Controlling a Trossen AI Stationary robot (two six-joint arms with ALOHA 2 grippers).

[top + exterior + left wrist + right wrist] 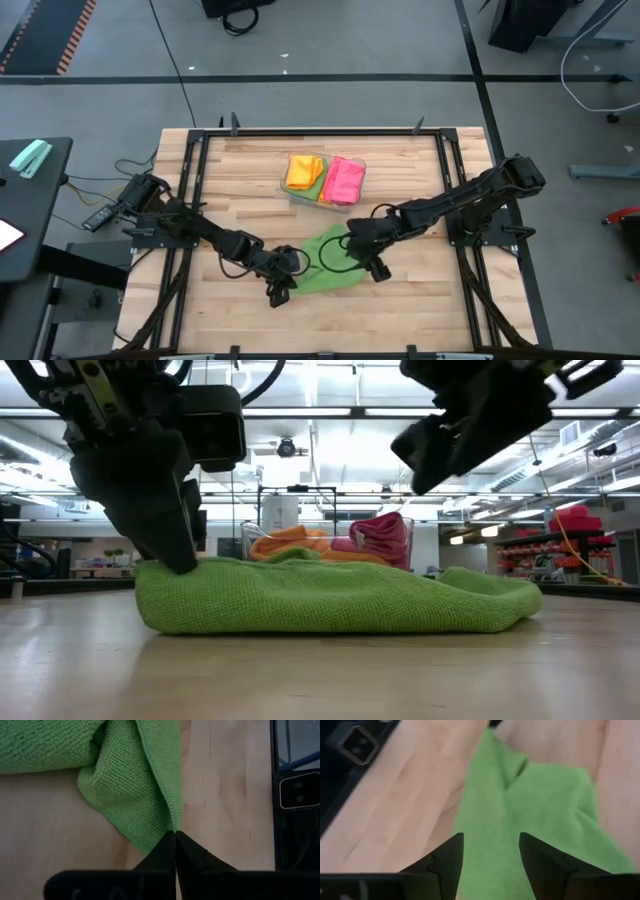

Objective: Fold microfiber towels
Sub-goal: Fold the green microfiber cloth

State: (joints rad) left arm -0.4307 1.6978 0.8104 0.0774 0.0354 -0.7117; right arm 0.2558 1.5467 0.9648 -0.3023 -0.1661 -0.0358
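A green microfiber towel (pixel 330 268) lies bunched and partly folded over on the wooden table, near its middle front. My left gripper (pixel 281 290) is shut on the towel's near-left end (pixel 160 585). My right gripper (pixel 375 268) hangs open over the towel's right part (pixel 535 810), lifted clear of it (pixel 440 460), with nothing between its fingers. My left gripper pinches a pointed corner of the green towel (pixel 172 822) between its two fingertips (pixel 162 851). The fingers slant down from the table's left side. The towel lies slack on the table, and folds run from the pinched corner into the bunched cloth (pixel 130 775).
A clear plastic tray (pixel 357 192) stands behind the towel at the far middle, holding a folded orange towel (pixel 302 170), a pink one (pixel 345 180) and a green one between them. Black frame rails (pixel 200 170) run along the table's sides. Bare wood lies in front.
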